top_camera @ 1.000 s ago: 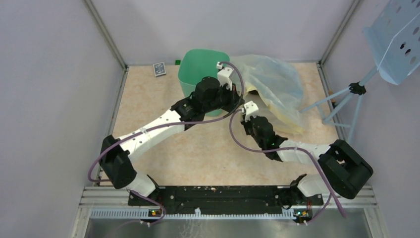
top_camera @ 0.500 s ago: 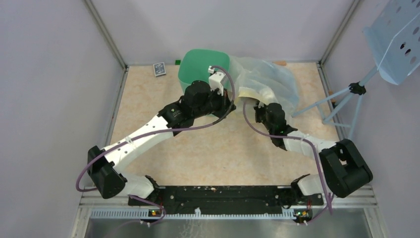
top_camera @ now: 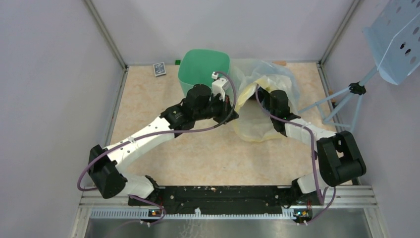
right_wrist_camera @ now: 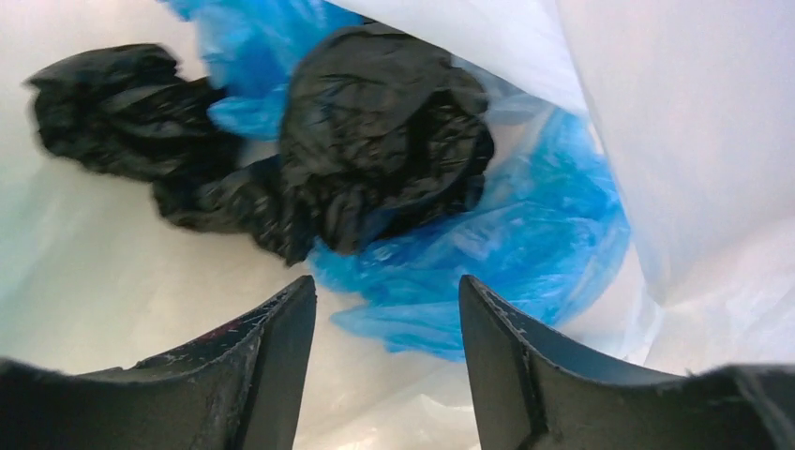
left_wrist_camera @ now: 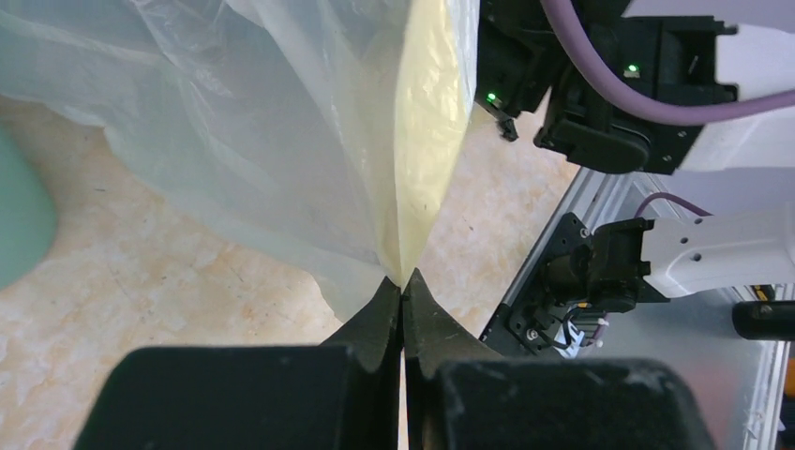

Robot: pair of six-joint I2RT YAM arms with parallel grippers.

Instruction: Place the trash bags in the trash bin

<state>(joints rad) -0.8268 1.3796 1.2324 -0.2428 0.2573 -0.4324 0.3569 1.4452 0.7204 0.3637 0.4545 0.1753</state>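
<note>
Tabletop, trash bags half hidden inside clear bag

Shows bin at counter's back, clear bag just beside; left arm at bag's edge, right arm reaching in.

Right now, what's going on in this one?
The left tool is pinched shut on the edge of the clear yellowish bag, holding it up beside the mint-green bin. The right tool is open inside that bag, pointed at a crumpled blue trash bag lying with black bags. It grips nothing yet.
</note>
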